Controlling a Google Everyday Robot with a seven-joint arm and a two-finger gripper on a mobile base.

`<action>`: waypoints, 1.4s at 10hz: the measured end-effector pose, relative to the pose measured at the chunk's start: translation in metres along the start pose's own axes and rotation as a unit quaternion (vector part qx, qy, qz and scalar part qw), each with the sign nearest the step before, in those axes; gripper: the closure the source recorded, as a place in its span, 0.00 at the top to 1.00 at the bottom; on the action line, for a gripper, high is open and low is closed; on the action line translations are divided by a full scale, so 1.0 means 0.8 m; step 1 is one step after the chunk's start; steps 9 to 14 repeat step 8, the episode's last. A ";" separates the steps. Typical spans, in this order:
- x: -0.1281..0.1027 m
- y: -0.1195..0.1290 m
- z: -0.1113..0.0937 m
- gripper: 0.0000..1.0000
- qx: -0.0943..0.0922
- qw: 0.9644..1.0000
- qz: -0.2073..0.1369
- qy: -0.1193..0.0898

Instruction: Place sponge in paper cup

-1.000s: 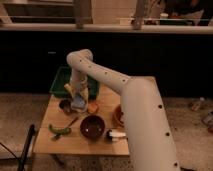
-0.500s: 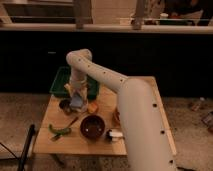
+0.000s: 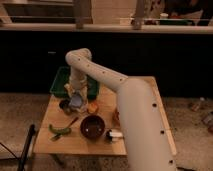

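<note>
gripper point(image 3: 76, 100) above table's left part, right of dark cup point(image 3: 64, 105) | grip unclear | table point(image 3: 75, 144) front edge bare

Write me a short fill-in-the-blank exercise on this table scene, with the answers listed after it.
1. The gripper hangs over the ____ part of the wooden table.
2. The tray at the back of the table is ____ in colour.
3. The brown bowl stands near the table's ____ edge.
4. The long vegetable left of that bowl is ____.

Missing words: left; green; front; green
</note>
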 end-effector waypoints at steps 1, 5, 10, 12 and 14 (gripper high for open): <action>-0.001 -0.001 -0.002 0.80 -0.001 1.000 -0.001 0.002; -0.001 -0.004 -0.018 0.80 -0.002 1.000 0.002 0.024; 0.003 -0.003 -0.038 0.80 0.000 0.998 0.021 0.057; 0.003 -0.003 -0.038 0.80 0.000 0.998 0.021 0.057; 0.003 -0.003 -0.038 0.80 0.000 0.998 0.021 0.057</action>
